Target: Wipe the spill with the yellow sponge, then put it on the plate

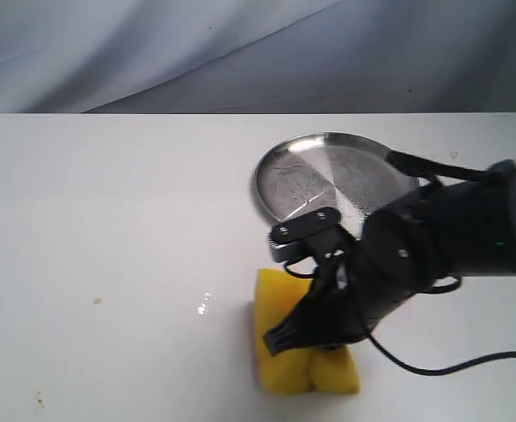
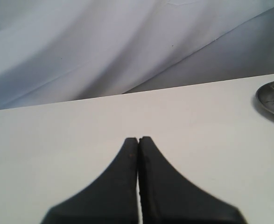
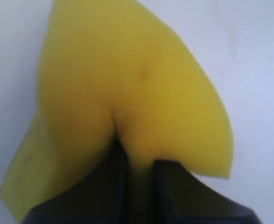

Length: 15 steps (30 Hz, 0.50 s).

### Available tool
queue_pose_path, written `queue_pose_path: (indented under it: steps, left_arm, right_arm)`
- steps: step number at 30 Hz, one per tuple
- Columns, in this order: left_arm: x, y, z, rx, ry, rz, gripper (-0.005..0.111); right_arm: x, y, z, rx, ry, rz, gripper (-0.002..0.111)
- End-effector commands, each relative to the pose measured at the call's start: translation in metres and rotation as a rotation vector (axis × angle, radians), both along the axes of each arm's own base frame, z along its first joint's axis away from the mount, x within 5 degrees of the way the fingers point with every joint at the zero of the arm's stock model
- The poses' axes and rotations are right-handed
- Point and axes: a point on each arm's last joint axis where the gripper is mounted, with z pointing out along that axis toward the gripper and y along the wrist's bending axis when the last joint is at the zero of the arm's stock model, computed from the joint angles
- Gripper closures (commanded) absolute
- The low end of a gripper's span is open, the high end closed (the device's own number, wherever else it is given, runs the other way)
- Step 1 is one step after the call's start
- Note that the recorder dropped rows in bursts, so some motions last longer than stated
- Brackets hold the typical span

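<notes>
Right end effector (image 1: 294, 336): reaches in from the right side and is closed down on the yellow sponge (image 1: 281, 374). In the right wrist view its two dark fingers (image 3: 174, 191) stand a narrow gap apart with a fold of foam pinched between them, and the block (image 3: 127, 84) bulges out on either side of the grip.

Yellow sponge: at the near middle of the white worktop (image 1: 108, 220), on the near side of the plate (image 1: 328, 176) and not on it. It appears to sit on the worktop surface. The arm hides the space between sponge and plate.

Spill (image 1: 203, 306): shows only as a small glistening wet spot, just left of the sponge and apart from it.

Plate: round, silvery, scratched, bare on its visible surface, right of centre towards the far edge.

Left end effector (image 2: 138, 140): fingers pressed fully together, nothing between them, held over bare worktop. The plate rim (image 2: 273, 99) shows far to its right.

A grey-blue cloth (image 1: 152, 44) hangs behind the far edge.
</notes>
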Motion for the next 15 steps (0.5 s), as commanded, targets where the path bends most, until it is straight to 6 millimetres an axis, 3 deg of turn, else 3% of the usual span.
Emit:
queue_pose_path:
  steps: [1, 5, 8, 12, 15]
  left_arm:
    - [0.0, 0.0, 0.002, -0.01, -0.013, 0.003, 0.107]
    - [0.0, 0.0, 0.002, -0.01, -0.013, 0.003, 0.107]
    - [0.0, 0.0, 0.002, -0.01, -0.013, 0.003, 0.107]
    - [0.0, 0.0, 0.002, -0.01, -0.013, 0.003, 0.107]
    - [0.0, 0.0, 0.002, -0.01, -0.013, 0.003, 0.107]
  right_arm:
    - [-0.003, -0.056, -0.004, -0.124, 0.076, -0.087, 0.108]
    - [0.015, -0.074, -0.007, -0.127, 0.071, -0.166, 0.108]
    - [0.031, -0.071, -0.013, -0.15, 0.102, -0.187, 0.108]
    - [0.074, -0.027, -0.019, -0.153, 0.141, -0.174, 0.108]
    - [0.096, 0.024, -0.017, -0.105, 0.152, -0.137, 0.108]
